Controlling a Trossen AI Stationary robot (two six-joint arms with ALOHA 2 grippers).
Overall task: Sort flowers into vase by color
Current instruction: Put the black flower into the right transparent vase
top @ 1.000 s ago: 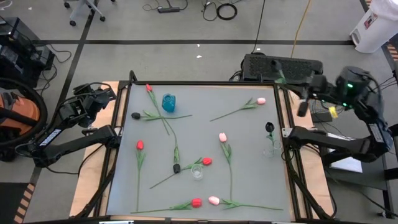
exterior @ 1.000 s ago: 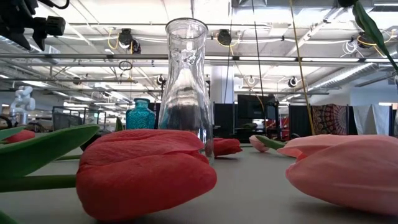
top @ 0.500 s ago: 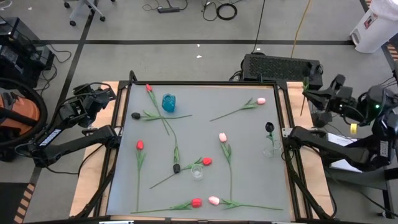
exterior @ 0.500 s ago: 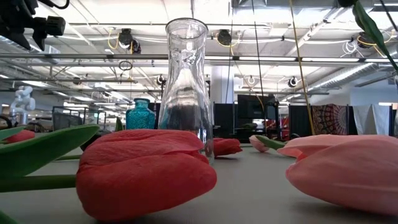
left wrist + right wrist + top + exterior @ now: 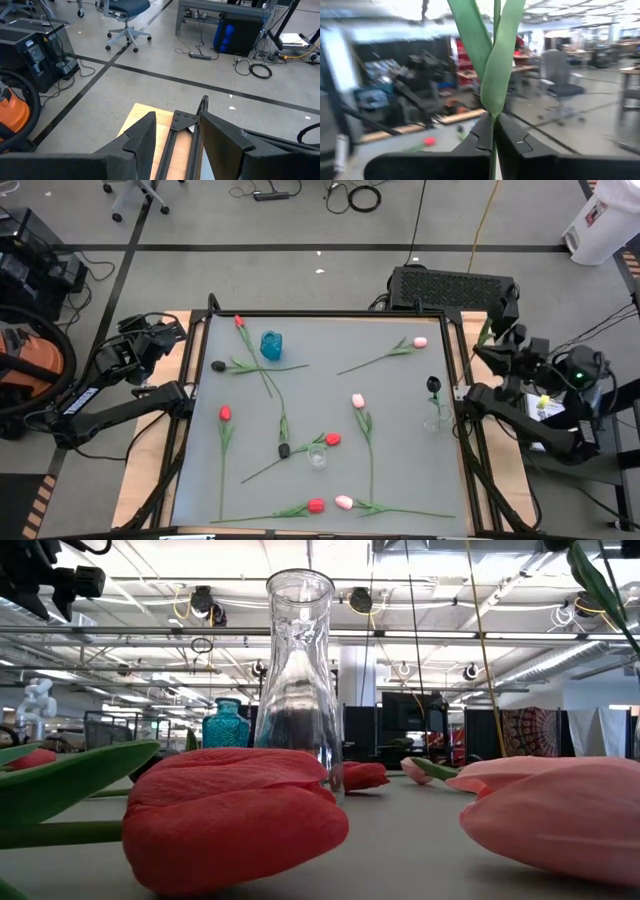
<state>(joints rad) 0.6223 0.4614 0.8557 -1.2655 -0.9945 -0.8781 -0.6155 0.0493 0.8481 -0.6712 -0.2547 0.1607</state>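
Several flowers lie flat on the grey table: red heads, pink heads, black heads. One black flower stands in a clear vase at the right. A blue vase stands far left and a clear vase near the middle. My right gripper is beyond the table's far right corner, shut on a green stem; the flower's black head shows above the leaves. My left gripper waits open off the far left corner. My right gripper pinches a flower's thin stem between its two fingers, just below where two long green leaves branch off. The fingers lie across the stem. The flower is lifted clear of the table, out past its right edge.
In the low view a red head and a pink head lie close to the camera, the clear vase behind them. A black box sits behind the table's far edge. The table's raised frame runs beside my right arm.
My right arm has drawn back off the table's right edge and sunk lower, and its gripper has rolled. It stays shut on the stem, and the flower has gone with it. The flowers on the table and the vases have kept still.
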